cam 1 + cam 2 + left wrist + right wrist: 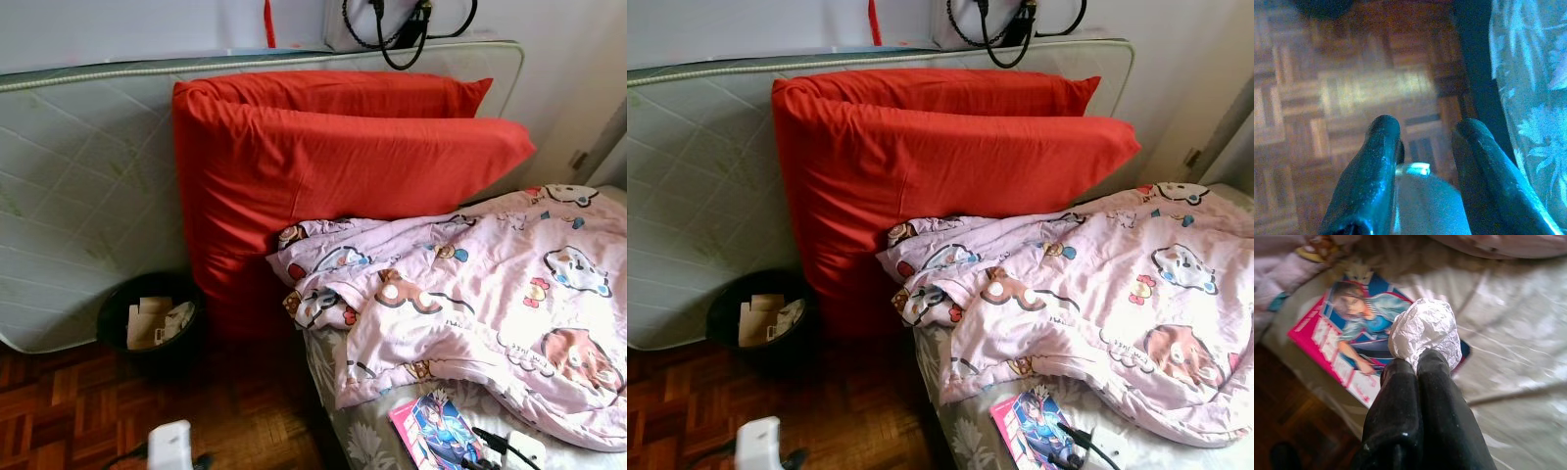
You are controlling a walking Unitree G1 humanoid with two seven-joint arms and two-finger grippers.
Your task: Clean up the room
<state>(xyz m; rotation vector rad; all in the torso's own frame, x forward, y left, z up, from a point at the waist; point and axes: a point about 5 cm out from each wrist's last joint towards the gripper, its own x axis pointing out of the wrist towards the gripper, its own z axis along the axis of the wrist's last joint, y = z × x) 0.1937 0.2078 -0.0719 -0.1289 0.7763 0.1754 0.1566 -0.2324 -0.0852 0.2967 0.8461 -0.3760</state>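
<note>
The right hand has its two black fingers pinched together on a crumpled white paper ball, held just above the bed and over a pink-edged magazine lying near the bed's edge. The left hand hangs over the parquet floor beside the bed, fingers spread apart with nothing gripped. Further along the bed lies a rumpled pink cartoon quilt. Left of the bed, a black bin with paper scraps stands on the floor, touching the red-covered mattress that leans against a white mattress.
</note>
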